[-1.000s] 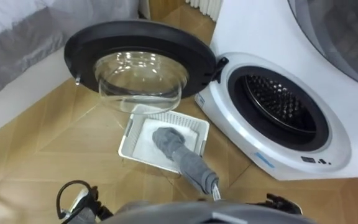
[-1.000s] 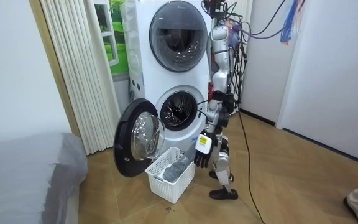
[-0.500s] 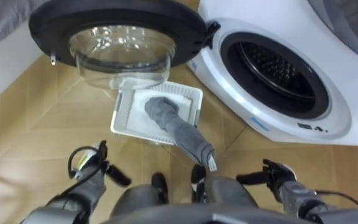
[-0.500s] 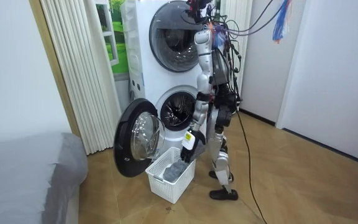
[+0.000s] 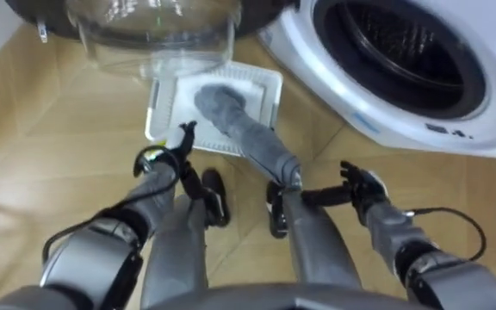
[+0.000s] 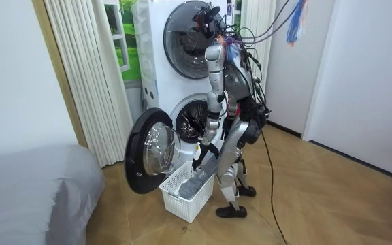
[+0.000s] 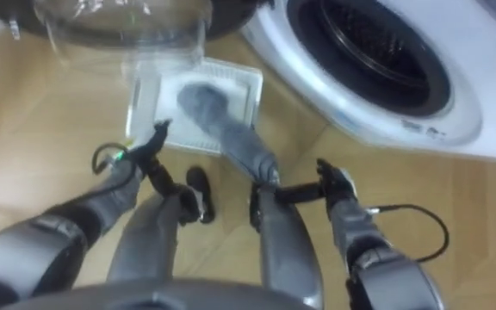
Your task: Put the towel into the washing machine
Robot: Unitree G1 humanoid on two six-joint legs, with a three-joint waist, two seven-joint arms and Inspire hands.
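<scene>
Towel (image 5: 229,114) in basket (image 5: 157,110), tail over 5 o'clock rim. Left robot hand (image 5: 182,143) spread beside 6 o'clock rim; right robot hand (image 5: 357,181) spread, 4 o'clock, apart. Drum (image 5: 403,41) open, 2 o'clock. Robot has bent lower, hands come down; towel unmoved.

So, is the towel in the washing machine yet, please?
Out: the towel drapes from the basket, beside the open door.
</scene>
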